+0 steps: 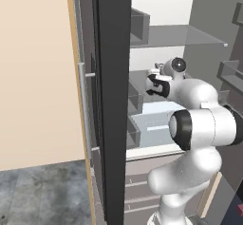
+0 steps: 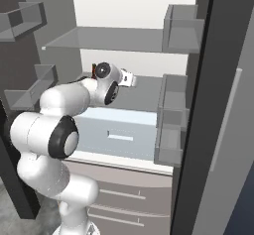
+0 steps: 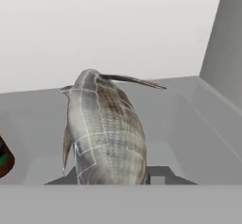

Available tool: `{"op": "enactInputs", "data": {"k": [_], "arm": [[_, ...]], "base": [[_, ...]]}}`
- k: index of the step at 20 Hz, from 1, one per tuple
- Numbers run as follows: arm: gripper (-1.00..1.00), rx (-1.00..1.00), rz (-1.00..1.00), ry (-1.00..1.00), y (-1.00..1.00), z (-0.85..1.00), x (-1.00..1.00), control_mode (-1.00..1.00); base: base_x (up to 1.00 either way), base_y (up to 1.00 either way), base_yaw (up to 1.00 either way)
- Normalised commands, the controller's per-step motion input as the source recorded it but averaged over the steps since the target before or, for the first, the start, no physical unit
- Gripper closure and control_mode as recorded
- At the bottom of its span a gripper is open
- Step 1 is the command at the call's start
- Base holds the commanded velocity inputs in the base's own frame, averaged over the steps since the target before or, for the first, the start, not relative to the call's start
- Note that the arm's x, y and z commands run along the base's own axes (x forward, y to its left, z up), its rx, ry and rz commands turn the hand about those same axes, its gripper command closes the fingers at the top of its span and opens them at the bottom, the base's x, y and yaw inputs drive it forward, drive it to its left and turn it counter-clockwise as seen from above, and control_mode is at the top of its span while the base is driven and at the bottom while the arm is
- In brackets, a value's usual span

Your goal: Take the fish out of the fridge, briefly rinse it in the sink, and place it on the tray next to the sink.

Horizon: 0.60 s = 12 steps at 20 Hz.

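Fish [image 3: 106, 133], grey-brown and scaled, fills the near middle of the hand view, its long axis running away from the camera toward the white back wall, a thin fin jutting right at its far end. Its near end sits directly at the claw, whose dark fingers show on either side of it, so the claw appears to grip it. It is inside the fridge [image 2: 213, 105], above a grey shelf [image 3: 189, 119]

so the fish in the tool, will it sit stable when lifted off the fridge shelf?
Probably slippery: the fish has a rounded, scaled body tapering toward the tail. It extends well beyond the tool, gripped near one end, so it may pivot or droop. It looks stiff here, holding its shape above the shelf.
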Motion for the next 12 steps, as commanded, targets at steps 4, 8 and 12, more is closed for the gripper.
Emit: {"op": "enactInputs", "data": {"k": [4, 8, 12], "arm": [[1.0, 0.06, -0.13, 0.12, 0.29, 0.81, -1.0, -1.0], [1.0, 0.08, -0.11, 0.21, 0.28, 0.74, -1.0, -1.0], [1.0, 0.04, -0.01, 0.18, 0.23, 0.15, -1.0, -1.0]], "base": [[0.0, 0.0, 0.0], [0.0, 0.0, 0.0], [0.0, 0.0, 0.0]]}}
